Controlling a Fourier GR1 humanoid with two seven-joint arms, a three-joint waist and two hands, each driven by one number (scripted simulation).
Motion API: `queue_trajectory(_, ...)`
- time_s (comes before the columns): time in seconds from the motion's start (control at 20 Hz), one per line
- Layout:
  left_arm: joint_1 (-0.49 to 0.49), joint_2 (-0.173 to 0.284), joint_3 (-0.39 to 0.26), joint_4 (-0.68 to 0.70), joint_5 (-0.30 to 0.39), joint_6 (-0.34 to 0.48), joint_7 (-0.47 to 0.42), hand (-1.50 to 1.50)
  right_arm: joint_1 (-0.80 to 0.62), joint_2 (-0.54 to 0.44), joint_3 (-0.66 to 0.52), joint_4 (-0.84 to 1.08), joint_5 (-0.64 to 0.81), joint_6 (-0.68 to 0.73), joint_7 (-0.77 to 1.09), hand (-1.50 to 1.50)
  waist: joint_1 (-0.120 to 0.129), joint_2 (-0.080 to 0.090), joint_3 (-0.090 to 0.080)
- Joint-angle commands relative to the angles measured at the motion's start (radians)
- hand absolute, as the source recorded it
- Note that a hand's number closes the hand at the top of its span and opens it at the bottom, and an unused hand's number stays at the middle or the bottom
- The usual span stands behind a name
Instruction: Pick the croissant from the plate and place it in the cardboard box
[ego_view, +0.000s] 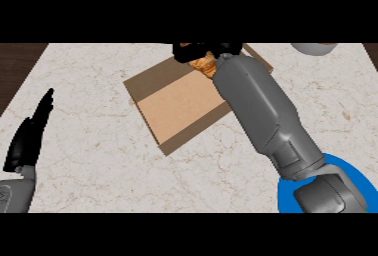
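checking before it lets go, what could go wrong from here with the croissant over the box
The right hand holds the croissant at the far edge of the cardboard box, so a release here might land it on the rim or outside. The forearm hides that edge, making alignment hard to judge.
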Motion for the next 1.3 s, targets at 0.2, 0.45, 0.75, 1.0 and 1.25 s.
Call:
queue_trajectory(0.2, -0.034, -0.032, -0.02, 0.013, -0.021, 0.018, 0.002, 0.0, -0.053, 0.001, -0.093, 0.219, -0.111, -0.048, -0.031, -1.5, 0.013, 0.011, 0.001)
queue_trajectory(0.45, -0.034, 0.003, 0.005, 0.014, -0.003, -0.015, -0.003, 0.0, -0.023, 0.001, -0.09, 0.265, -0.169, -0.116, -0.165, -1.5, 0.028, 0.011, 0.001)
queue_trajectory(0.75, -0.001, 0.006, 0.017, 0.026, -0.004, -0.012, -0.033, 0.0, -0.02, 0.001, -0.149, 0.215, -0.237, -0.251, -0.311, -1.5, 0.017, 0.007, 0.002)
queue_trajectory(1.0, -0.015, -0.023, 0.008, 0.028, -0.024, 0.021, -0.004, 0.0, -0.028, -0.012, -0.25, 0.174, -0.339, -0.277, -0.391, -1.5, -0.017, -0.002, 0.002)
queue_trajectory(1.25, 0.037, -0.02, 0.026, 0.049, -0.017, 0.015, -0.072, 0.0, -0.016, -0.092, -0.319, 0.147, -0.417, -0.181, -0.494, -1.5, -0.035, -0.008, 0.001)
